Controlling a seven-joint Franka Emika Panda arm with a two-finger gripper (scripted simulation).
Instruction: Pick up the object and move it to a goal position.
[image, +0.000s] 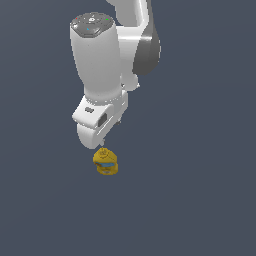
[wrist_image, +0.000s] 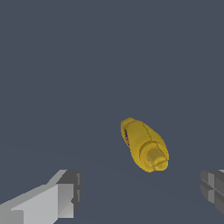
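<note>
The object, a small yellow squeeze bottle with a blue label patch, lies on its side on the dark grey floor. In the wrist view the bottle shows its ridged nozzle cap toward the camera and a blue and red label on its side. My gripper is open and empty. One finger and the other finger stand wide apart, with the bottle beyond them and apart from both. In the exterior view the hand hangs just above the bottle and hides the fingers.
The white arm rises above the hand in the exterior view. The floor is a plain dark grey surface with nothing else on it in view.
</note>
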